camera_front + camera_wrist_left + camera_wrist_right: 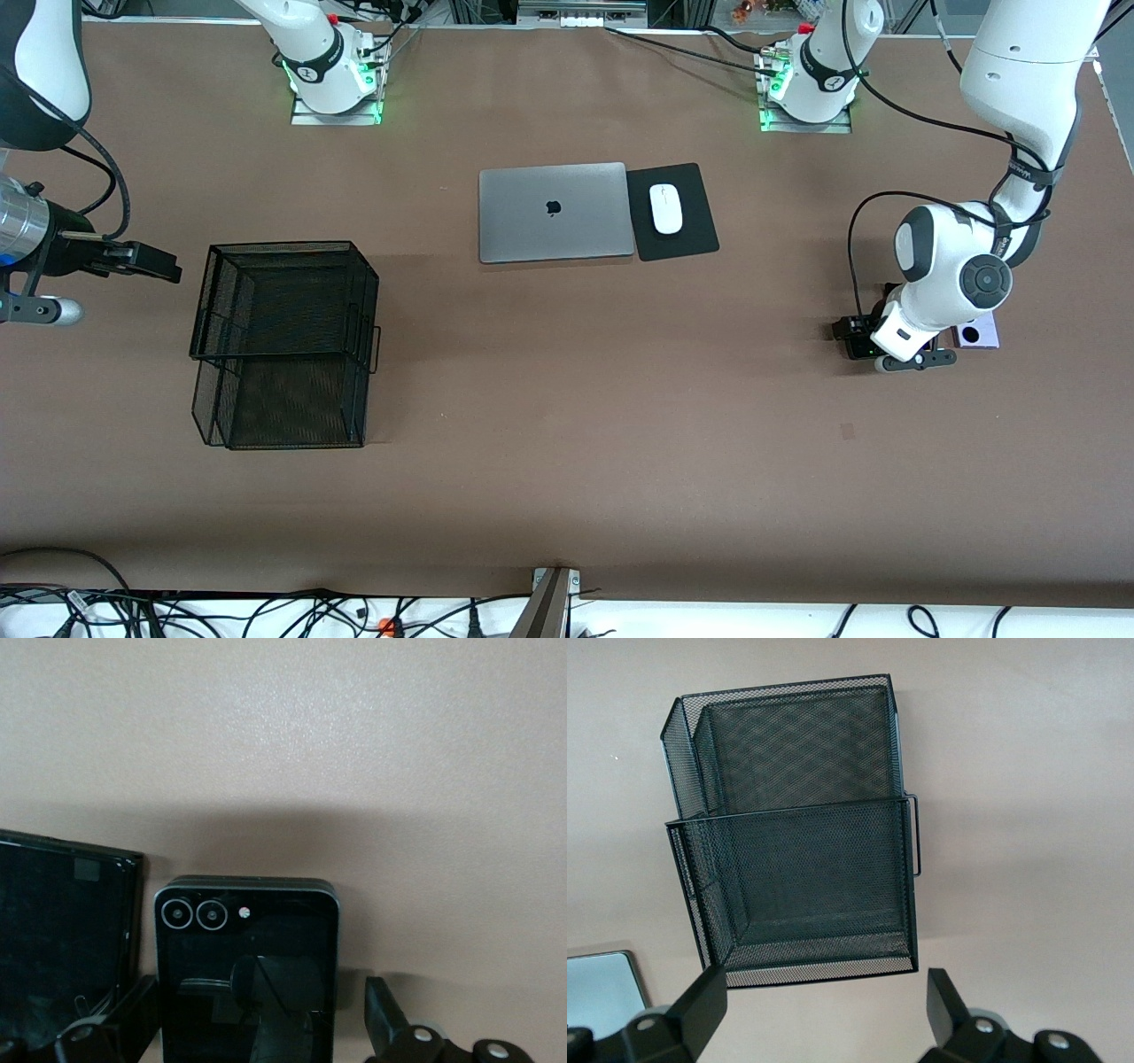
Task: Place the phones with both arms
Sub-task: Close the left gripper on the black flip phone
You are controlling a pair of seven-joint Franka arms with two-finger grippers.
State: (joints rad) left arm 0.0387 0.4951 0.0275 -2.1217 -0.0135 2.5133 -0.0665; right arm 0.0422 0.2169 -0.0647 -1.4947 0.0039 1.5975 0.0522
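A: Start at the right arm's end. Where is the right gripper (146,261)?

B: It hangs in the air beside the black mesh basket (283,346), on the side away from the laptop (553,213). Its jaws are spread and hold nothing. In its wrist view the basket (797,824) sits ahead of the spread fingers (700,1005), both compartments bare. I judge this arm is waiting.

A: And toward the left arm's end?

B: The left gripper (855,338) is low over the phones. In its wrist view the small dark grey flip phone (248,974) lies between the spread jaws, with one finger (385,1014) just clear of its edge. The long black slab (62,939) lies just outside the other finger. From the front, only a corner of the lavender-white phone (979,335) shows past the wrist.

A: So which step is this?

B: By my reading, the first pickup: lined up on the flip phone, nothing gripped yet.

A: What does the next move call for?

B: Probably settling squarely, then closing across the phone's edges without nudging the slab. The mouse (666,208) is no part of it.
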